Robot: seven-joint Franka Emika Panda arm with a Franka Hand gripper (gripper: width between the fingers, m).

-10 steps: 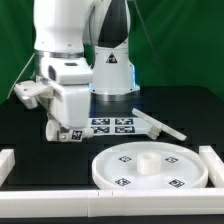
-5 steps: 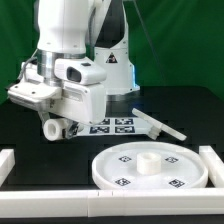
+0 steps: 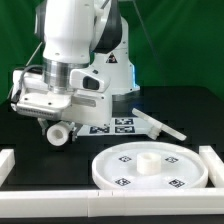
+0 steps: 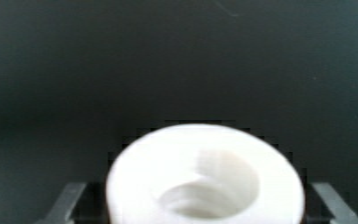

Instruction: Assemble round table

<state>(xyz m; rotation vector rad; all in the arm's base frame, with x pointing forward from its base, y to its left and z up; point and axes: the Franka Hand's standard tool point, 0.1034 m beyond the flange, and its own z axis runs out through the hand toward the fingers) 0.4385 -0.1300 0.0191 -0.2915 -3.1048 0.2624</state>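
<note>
The pincer (image 3: 60, 126) is clamped on the leg (image 3: 56, 134). In the wrist view its two dark fingers (image 4: 73, 203) stand either side of the leg (image 4: 197, 172), whose round end fills the gap between them.

Over the last second the wrist has rolled. The leg pointed sideways across the exterior view before, and now it lies nearly sideways in the air, clear of the black cloth, with one round end turned toward the exterior camera. It has stayed at about the same place across the exterior view, just left of the marker board (image 3: 118, 125).

The disc (image 3: 150, 168) lies flat and untouched in the corner nearest the exterior camera, on that view's right. It sits inside the rails (image 3: 60, 206), and its raised middle socket (image 3: 147, 164) faces up and is empty.

So the leg looks well gripped and is being turned, but it is not yet joined to the disc. It is well apart from the socket and probably has to be carried over and stood upright before it can go in. The foot piece lies beside the marker board, behind the disc.
</note>
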